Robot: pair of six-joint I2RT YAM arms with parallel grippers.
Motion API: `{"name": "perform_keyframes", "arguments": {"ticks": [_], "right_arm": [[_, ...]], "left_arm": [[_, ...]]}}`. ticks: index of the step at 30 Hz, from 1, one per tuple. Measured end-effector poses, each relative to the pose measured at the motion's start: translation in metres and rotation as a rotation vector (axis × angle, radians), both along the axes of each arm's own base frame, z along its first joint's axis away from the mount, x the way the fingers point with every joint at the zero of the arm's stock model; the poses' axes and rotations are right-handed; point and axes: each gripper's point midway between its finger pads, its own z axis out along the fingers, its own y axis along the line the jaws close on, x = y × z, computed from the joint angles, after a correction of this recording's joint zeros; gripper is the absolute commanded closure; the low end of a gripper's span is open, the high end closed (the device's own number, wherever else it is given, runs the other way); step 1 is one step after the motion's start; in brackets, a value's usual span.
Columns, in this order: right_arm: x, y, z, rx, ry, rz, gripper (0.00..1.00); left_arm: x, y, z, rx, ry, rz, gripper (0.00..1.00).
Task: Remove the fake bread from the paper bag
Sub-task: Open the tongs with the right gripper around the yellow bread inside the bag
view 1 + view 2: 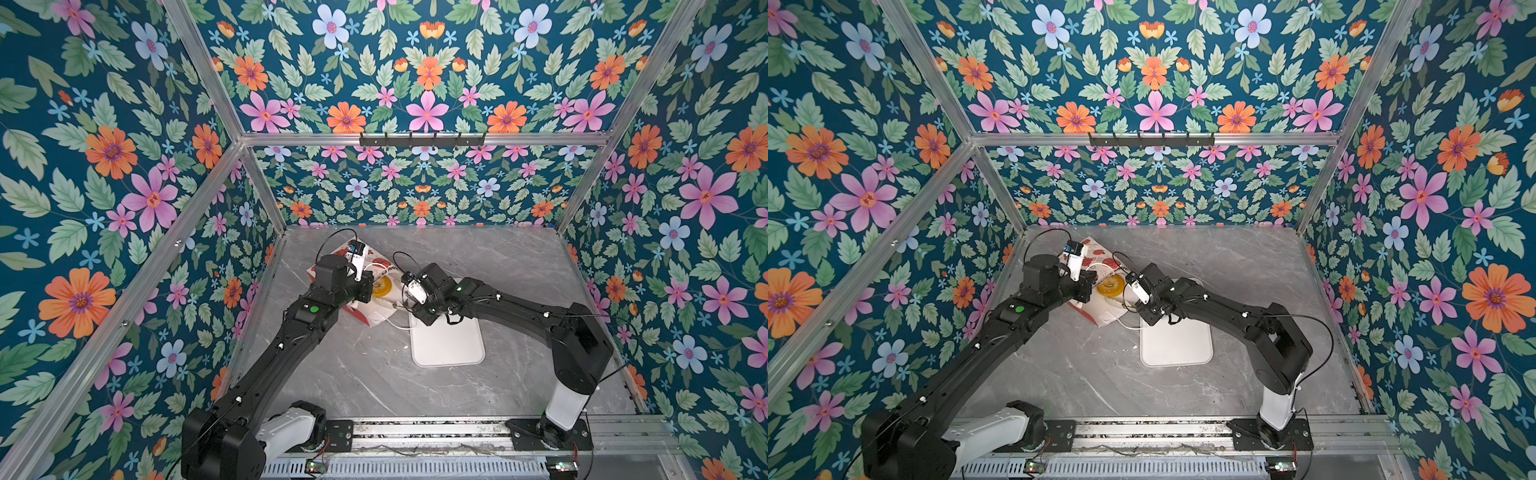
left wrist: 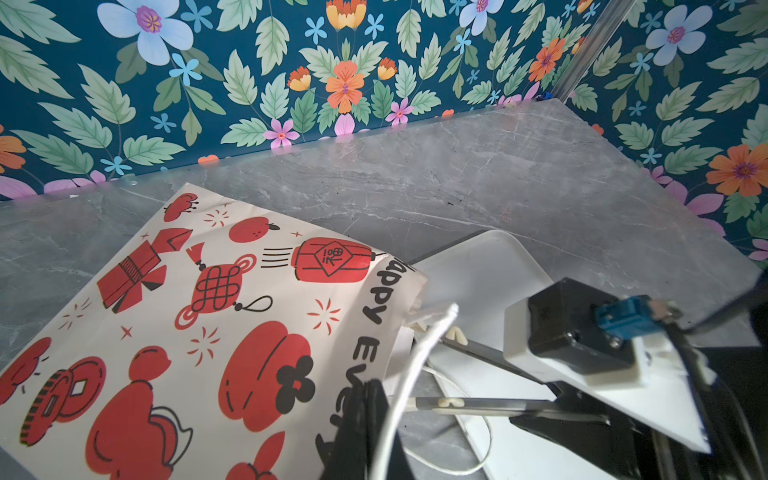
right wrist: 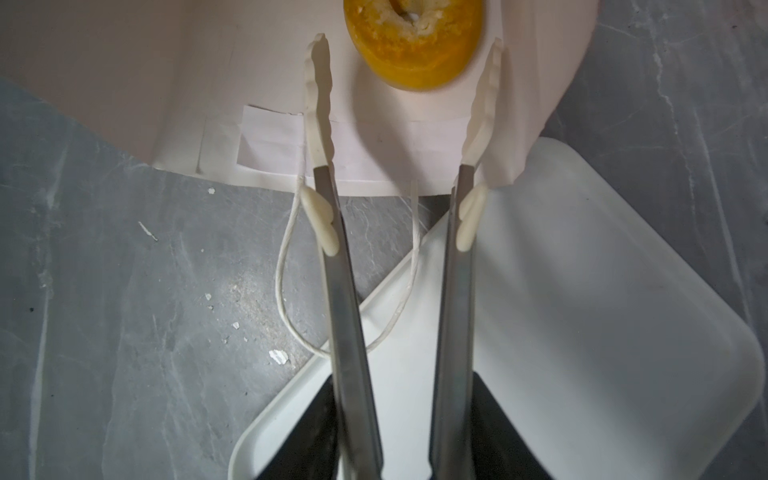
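the paper bag (image 2: 208, 332) lay on its side at eleven o'clock from the tray (image 3: 582, 291). the left hand (image 1: 368, 279) was clamped on its upper lip, seemingly to keep the mouth open. the right hand (image 3: 407, 45), fingers apart, lined up on a bagel (image 1: 382, 286) just inside.

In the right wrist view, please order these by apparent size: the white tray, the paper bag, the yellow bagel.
1. white tray
2. paper bag; the frame's edge cuts both, so their order is unsure
3. yellow bagel, clearly smallest
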Motion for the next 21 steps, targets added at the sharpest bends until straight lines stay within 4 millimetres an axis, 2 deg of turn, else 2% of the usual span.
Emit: {"name": "perform_keyframes", "arguments": {"ticks": [21], "right_arm": [[0.023, 0.009, -0.016, -0.004, -0.016, 0.015, 0.52]], "left_arm": [[0.0, -0.001, 0.005, -0.006, -0.008, -0.006, 1.0]]}}
